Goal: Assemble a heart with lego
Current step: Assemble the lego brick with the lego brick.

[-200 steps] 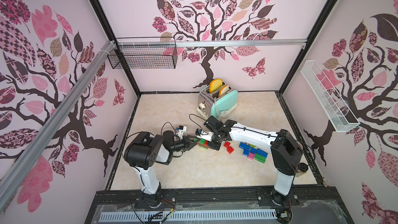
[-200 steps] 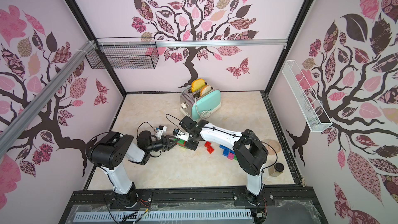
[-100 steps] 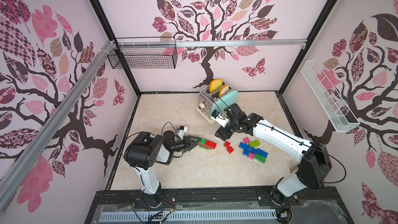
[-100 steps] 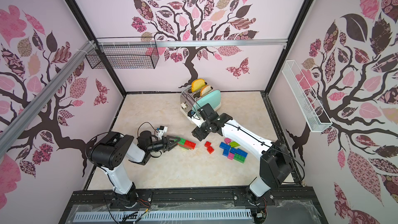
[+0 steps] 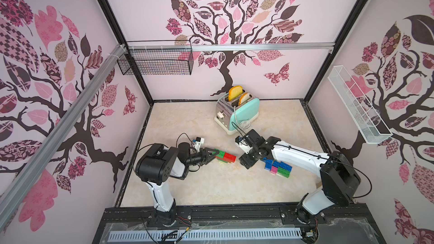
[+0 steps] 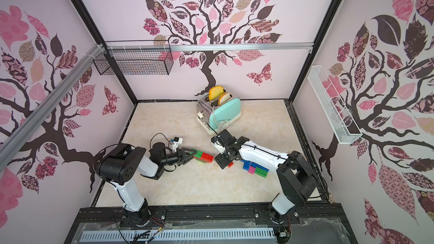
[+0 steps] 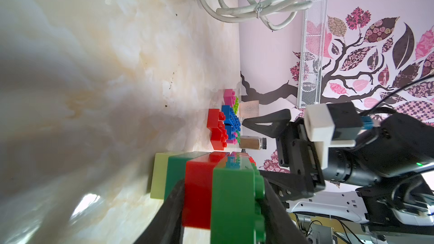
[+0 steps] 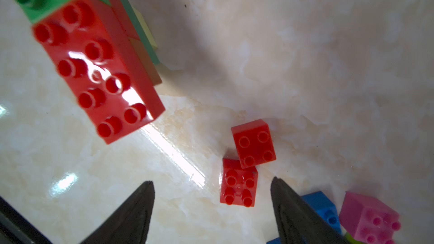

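Note:
My left gripper (image 5: 212,154) (image 6: 191,154) (image 7: 223,191) lies low over the floor, shut on a stack of lego (image 5: 226,156) (image 6: 203,157) (image 7: 232,203). The stack has a green and a red brick on top, with red, green and lime layers beneath. My right gripper (image 5: 245,161) (image 6: 223,160) (image 8: 211,184) is open and holds nothing. It hovers just right of the stack, over two small red bricks (image 8: 238,190) (image 8: 253,143); one lies between its fingertips below. A loose pile of blue, pink and green bricks (image 5: 278,166) (image 6: 256,169) sits under the right forearm.
A mint toaster (image 5: 239,111) with two slices of bread stands behind the bricks, its cord (image 7: 256,10) trailing onto the floor. A small brown jar (image 7: 252,142) stands beyond the pile. A black wire basket (image 5: 156,61) and a white one (image 5: 357,106) hang on the walls.
My right gripper opened at the stack, swung away toward the toaster, then came back down over the loose red bricks. The left gripper and its stack stayed put.

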`<state>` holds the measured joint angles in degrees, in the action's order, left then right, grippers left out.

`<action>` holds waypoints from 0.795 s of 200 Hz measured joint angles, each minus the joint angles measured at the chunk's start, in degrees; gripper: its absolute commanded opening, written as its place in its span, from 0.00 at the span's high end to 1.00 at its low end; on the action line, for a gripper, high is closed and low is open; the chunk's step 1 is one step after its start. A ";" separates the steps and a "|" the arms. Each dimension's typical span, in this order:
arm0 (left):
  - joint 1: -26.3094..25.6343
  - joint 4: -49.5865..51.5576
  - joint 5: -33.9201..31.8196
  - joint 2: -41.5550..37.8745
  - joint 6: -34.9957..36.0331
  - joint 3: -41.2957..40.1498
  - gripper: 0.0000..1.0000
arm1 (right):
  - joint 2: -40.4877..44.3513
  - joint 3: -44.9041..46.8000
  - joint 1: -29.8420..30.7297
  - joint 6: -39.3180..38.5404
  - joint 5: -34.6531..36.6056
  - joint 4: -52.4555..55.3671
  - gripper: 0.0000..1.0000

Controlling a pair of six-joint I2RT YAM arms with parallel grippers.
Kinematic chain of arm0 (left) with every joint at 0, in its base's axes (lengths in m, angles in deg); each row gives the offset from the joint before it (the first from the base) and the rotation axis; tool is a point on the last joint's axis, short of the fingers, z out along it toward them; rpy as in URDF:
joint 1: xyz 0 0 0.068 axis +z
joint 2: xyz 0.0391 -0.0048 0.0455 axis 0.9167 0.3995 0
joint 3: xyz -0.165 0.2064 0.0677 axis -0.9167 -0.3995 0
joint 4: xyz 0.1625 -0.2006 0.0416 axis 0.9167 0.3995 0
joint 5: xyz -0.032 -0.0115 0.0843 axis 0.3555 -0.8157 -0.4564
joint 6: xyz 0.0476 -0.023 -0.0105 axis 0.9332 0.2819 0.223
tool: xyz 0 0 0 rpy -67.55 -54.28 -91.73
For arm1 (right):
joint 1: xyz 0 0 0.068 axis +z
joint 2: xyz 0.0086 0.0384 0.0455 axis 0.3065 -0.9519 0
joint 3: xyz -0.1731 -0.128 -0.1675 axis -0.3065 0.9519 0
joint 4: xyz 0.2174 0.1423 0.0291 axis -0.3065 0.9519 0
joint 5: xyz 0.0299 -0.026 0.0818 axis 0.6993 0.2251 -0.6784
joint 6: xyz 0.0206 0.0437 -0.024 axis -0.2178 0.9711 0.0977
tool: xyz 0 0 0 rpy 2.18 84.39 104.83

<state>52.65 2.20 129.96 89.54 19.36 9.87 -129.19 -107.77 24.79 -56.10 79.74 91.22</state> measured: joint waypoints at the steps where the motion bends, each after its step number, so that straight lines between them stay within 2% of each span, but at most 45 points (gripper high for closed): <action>1: 0.00 0.00 0.00 0.00 0.00 0.00 0.66 | -0.09 -0.33 0.04 0.04 0.00 0.00 0.17; 29: 0.02 0.15 0.00 0.02 0.00 0.00 0.66 | -2.58 -7.89 0.87 0.83 -0.22 0.11 0.13; 73: 0.98 -2.97 0.96 2.34 -1.25 0.00 0.66 | -9.18 -17.70 1.62 0.90 1.46 1.51 0.11; 119: 1.33 -4.48 1.70 3.13 -1.60 0.00 0.66 | -14.05 -18.10 4.66 1.11 4.22 2.54 0.11; 159: 1.44 -4.50 1.79 3.21 -1.66 0.00 0.66 | -13.73 -18.05 5.20 1.38 5.53 2.29 0.10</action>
<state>54.09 -2.30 131.76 92.75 17.70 9.87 -142.91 -125.82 29.99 -54.72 85.27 93.52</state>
